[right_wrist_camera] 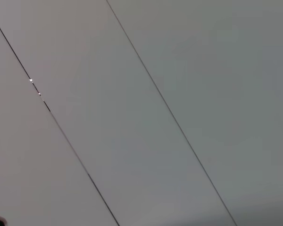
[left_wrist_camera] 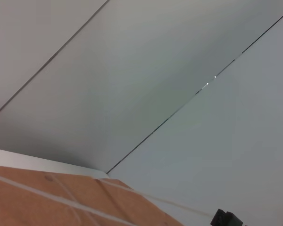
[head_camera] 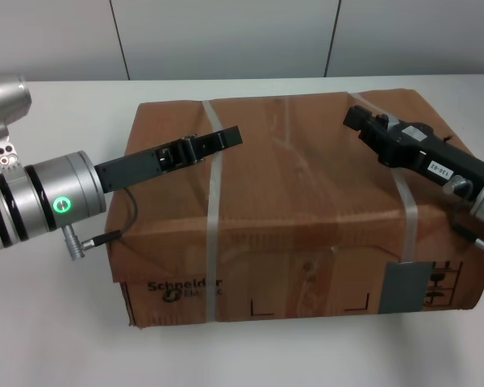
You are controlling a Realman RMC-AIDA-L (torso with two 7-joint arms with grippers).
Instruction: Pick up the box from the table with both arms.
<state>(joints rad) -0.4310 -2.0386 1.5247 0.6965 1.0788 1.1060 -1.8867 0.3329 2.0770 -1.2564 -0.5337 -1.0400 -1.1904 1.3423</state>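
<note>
The large brown cardboard box [head_camera: 306, 210] stands on the white table [head_camera: 48, 322], with two whitish straps, dark "Schneider" print [head_camera: 184, 288] and a grey label [head_camera: 405, 288] on its near side. My left gripper [head_camera: 230, 137] reaches in from the left and lies over the box's top near the left strap [head_camera: 212, 234]. My right gripper [head_camera: 355, 117] reaches in from the right over the top's far right part, near the right strap [head_camera: 409, 218]. The left wrist view shows a corner of the box top [left_wrist_camera: 61, 197]. The right wrist view shows only wall.
A grey panelled wall [head_camera: 226, 36] rises behind the table's far edge. Bare tabletop lies in front of the box and on both sides of it. A small black part [left_wrist_camera: 226, 219] shows at the edge of the left wrist view.
</note>
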